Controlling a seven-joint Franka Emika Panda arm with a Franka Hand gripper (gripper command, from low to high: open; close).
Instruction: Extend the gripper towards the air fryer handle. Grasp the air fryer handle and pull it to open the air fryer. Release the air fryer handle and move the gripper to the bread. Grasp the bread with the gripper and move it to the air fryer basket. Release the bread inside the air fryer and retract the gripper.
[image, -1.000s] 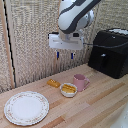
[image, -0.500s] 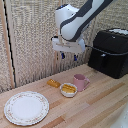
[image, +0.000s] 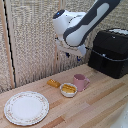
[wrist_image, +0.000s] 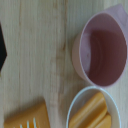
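Hanging above the wooden counter (image: 100, 102), the white arm ends in an end effector (image: 79, 58) that sits in the air between the slatted back wall and the air fryer (image: 110, 52), clear of everything below it. The gripper is open; nothing is visibly held.

The air fryer stands at the exterior view's right, a black box with rounded top edges. Its drawer front looks flush with the body, and the handle cannot be picked out against the black.

The bread (image: 53, 83), a small flat golden-orange piece, lies on the counter near the back wall, just beside a white bowl (image: 68, 90) of yellow food, on the exterior view's left of it. A pink mug (image: 80, 81) stands upright just beside the bowl on its other side, between the bowl and the air fryer but well apart from the latter. A patterned white plate (image: 26, 107) lies further toward the exterior view's left, nearer the camera.

The wrist view looks straight down on the mug's hollow (wrist_image: 102, 50), the bowl's rim (wrist_image: 75, 107) and one corner of the bread (wrist_image: 27, 120)
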